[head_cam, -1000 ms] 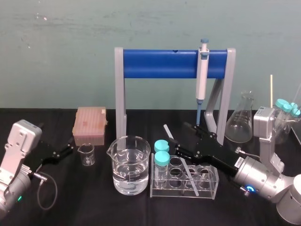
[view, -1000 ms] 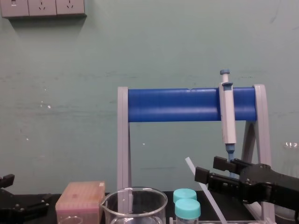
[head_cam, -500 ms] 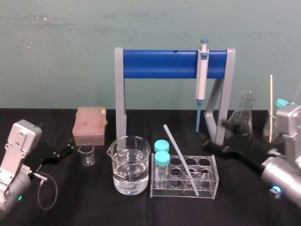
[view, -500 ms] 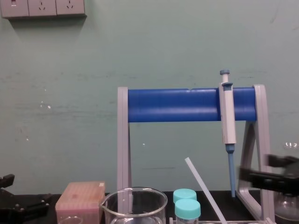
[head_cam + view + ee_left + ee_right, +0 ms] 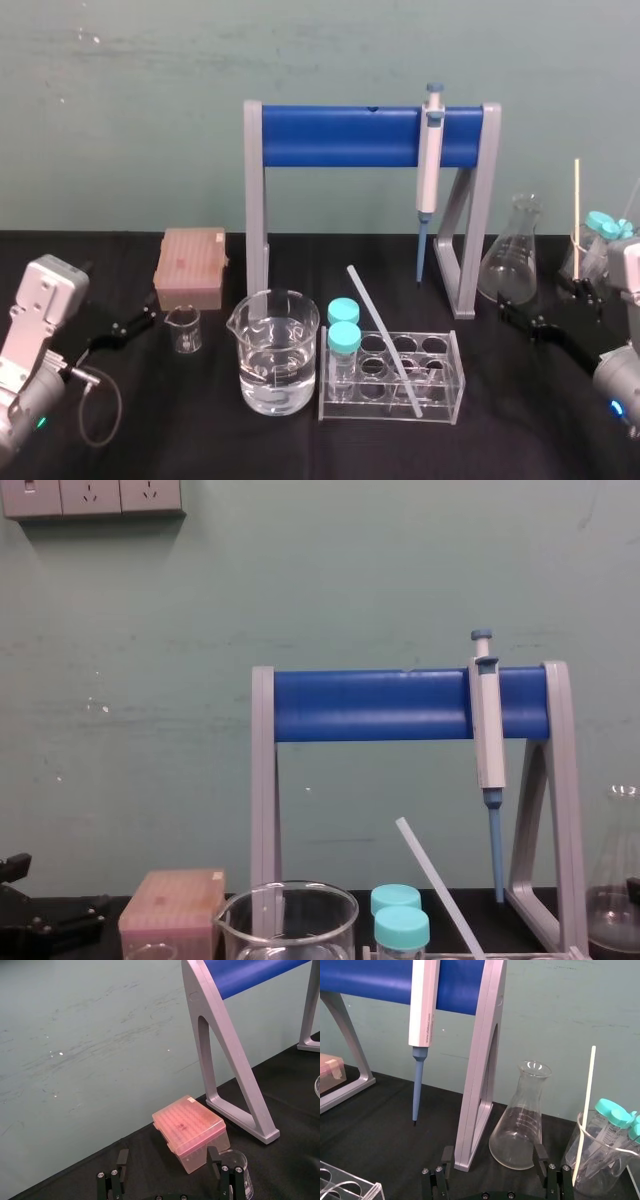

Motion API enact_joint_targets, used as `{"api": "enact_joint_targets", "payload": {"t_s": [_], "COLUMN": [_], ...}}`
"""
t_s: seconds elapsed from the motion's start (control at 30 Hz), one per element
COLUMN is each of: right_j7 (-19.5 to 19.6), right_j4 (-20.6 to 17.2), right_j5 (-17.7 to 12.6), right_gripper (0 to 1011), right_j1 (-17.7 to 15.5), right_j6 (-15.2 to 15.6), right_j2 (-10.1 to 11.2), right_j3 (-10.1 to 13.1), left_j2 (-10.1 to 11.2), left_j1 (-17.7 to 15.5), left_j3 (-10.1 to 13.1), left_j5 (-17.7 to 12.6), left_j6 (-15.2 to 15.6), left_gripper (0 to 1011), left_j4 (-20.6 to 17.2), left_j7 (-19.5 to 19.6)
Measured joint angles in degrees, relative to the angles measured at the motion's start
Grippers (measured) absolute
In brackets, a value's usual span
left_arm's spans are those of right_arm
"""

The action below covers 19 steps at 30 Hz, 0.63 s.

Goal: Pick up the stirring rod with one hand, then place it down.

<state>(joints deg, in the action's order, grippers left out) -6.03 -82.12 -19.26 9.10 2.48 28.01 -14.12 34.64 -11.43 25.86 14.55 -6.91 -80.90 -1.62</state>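
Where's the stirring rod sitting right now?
Head view, centre: the stirring rod leans in the clear tube rack, just right of the teal-capped tubes, its top tilted toward the left.

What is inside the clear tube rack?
The tube rack holds two teal-capped tubes at its left end, and the stirring rod leans in it. Where the rod's lower tip rests is unclear.

Looks out past the right gripper, fingers spread wide over the black table. Meets straight ahead, just beyond the fingertips, the foot of the grey stand leg and an Erlenmeyer flask. Finds off toward one finger the hanging pipette against the blue bar, with a clear rack corner nearer. Finds off toward the other a beaker with teal-capped tubes and a thin white stick.
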Motion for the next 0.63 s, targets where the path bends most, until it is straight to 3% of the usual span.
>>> {"api": "enact_joint_targets", "payload": {"t_s": [0.63], "right_j7": [-0.5], "right_j4": [-0.3], "right_j5": [-0.4], "right_gripper": [1000], "right_j1": [0.1], "right_j6": [-0.5], "right_j2": [0.2], "right_j3": [-0.1], "left_j2": [0.0], "left_j1": [0.0], "left_j3": [0.0], "left_j5": [0.0], "left_j6": [0.0], "left_gripper": [1000], "left_j4": [0.0], "left_j7": [0.0]}}
